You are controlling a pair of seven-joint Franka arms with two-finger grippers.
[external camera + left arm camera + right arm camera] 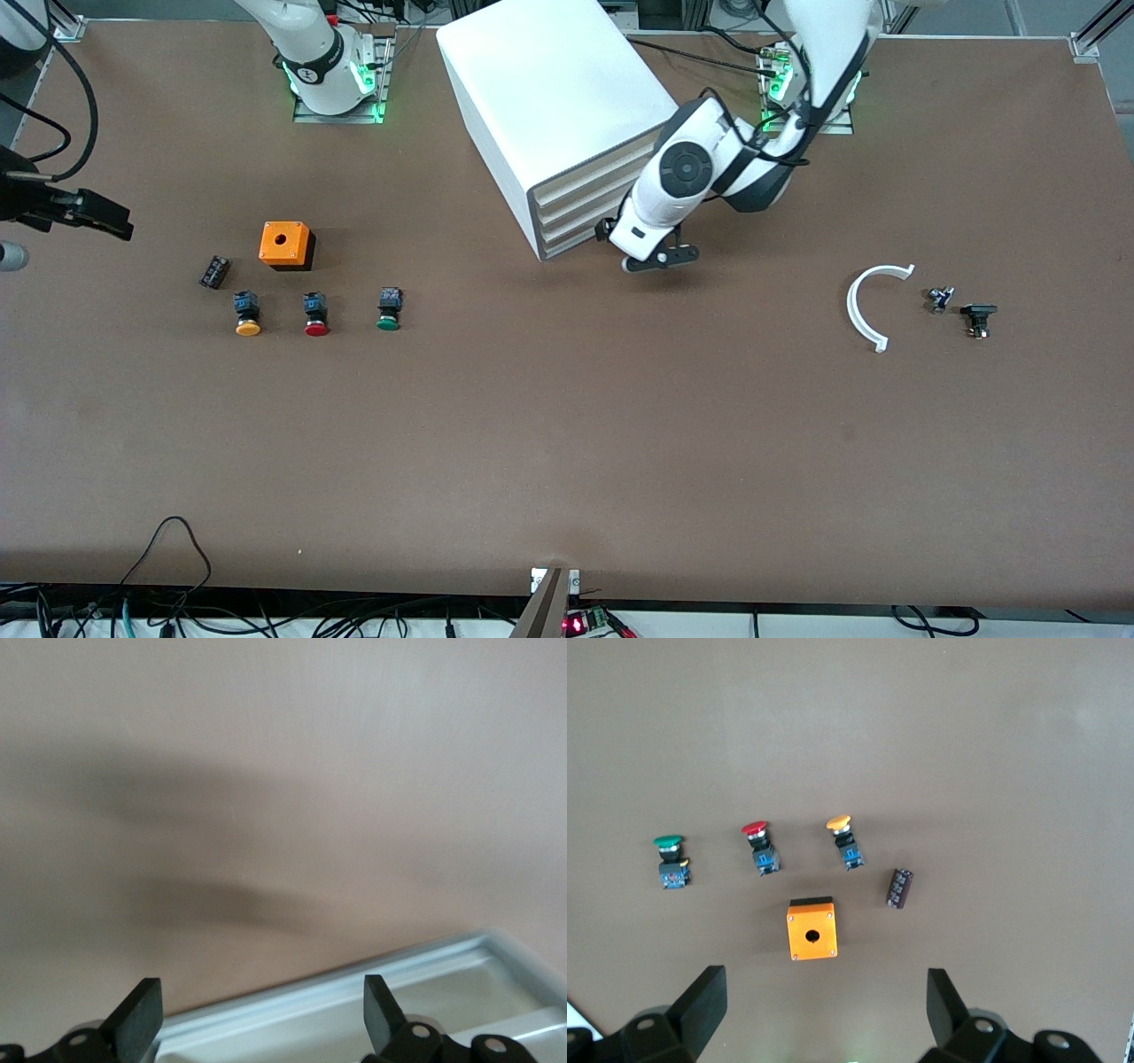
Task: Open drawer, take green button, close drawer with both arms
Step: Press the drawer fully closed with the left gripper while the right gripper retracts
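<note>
The white cabinet [554, 97] stands between the arms' bases, and its stacked drawer fronts look flush. The drawer [580, 221] is below the two upper fronts. My left gripper [660, 259] is open and empty, low over the table just in front of those drawer fronts. In the left wrist view its fingers [142, 1014] stand wide apart over a white tray-like rim [354, 1014]. The green button [389, 310] lies on the table toward the right arm's end and also shows in the right wrist view [669, 859]. My right gripper [106, 221] is open and empty, held high [827, 1010].
A red button [315, 315] and a yellow button [247, 315] lie beside the green one. An orange box [285, 244] and a small black block [213, 271] lie close by. A white arc [864, 306] and two small parts [961, 310] lie toward the left arm's end.
</note>
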